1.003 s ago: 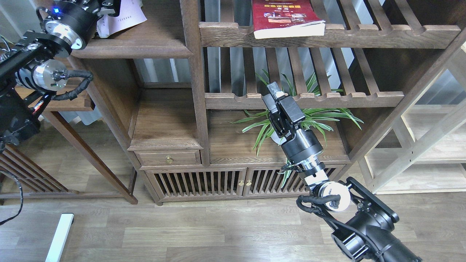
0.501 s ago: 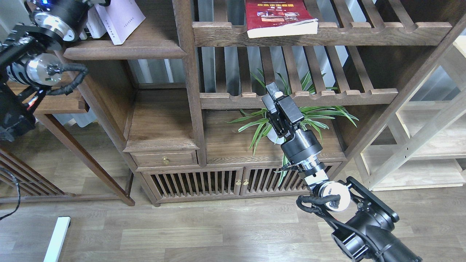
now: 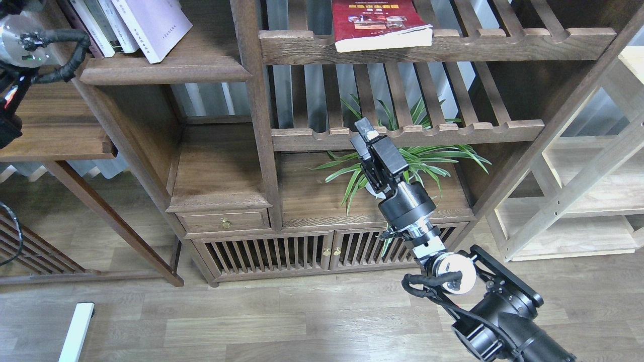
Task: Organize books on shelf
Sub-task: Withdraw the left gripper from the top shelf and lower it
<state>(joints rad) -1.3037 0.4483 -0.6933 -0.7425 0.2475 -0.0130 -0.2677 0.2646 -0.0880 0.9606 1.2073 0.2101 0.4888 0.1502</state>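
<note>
Right gripper (image 3: 371,143) up in front of slatted rail (image 3: 407,137), holds nothing. Fingers look pressed close, but dark: cannot tell for sure. Green plant (image 3: 402,161) right behind it.

Left arm (image 3: 25,40) at 10 o'clock; its gripper out of view.

Lavender-white book (image 3: 151,25) leans on solid shelf (image 3: 166,73) at 11 o'clock, touching other books (image 3: 103,25) to its left.

Red book (image 3: 377,22) lies flat on top slatted shelf (image 3: 503,42) at 12 o'clock, well apart from others.
</note>
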